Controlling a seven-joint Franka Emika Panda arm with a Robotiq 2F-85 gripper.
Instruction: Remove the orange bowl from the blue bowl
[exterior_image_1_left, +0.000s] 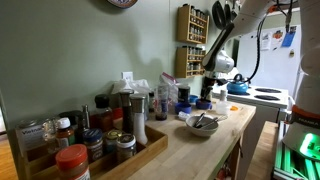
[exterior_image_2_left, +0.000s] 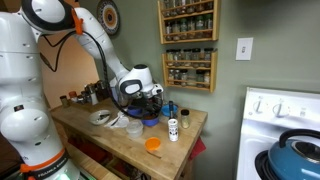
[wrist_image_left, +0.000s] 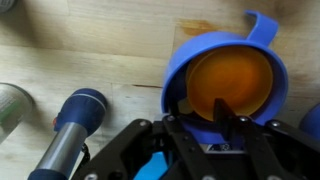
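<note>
In the wrist view the orange bowl (wrist_image_left: 232, 80) sits nested inside the blue bowl (wrist_image_left: 180, 75) on the wooden counter. My gripper (wrist_image_left: 198, 108) hangs right over their near rim. One finger reaches inside the orange bowl and the other is just inside the blue bowl's wall, with a gap still showing between them. In an exterior view the gripper (exterior_image_2_left: 140, 105) is low over the blue bowl (exterior_image_2_left: 148, 122) at the middle of the counter. In an exterior view the gripper (exterior_image_1_left: 213, 88) is at the counter's far end.
A white bowl with metal utensils (exterior_image_2_left: 103, 118) stands beside the blue bowl and also shows in an exterior view (exterior_image_1_left: 201, 123). A blue-headed handle (wrist_image_left: 75, 120) lies left of the bowls. A small orange item (exterior_image_2_left: 152, 145), a shaker (exterior_image_2_left: 173, 128) and a blue kettle (exterior_image_2_left: 298, 150) are near.
</note>
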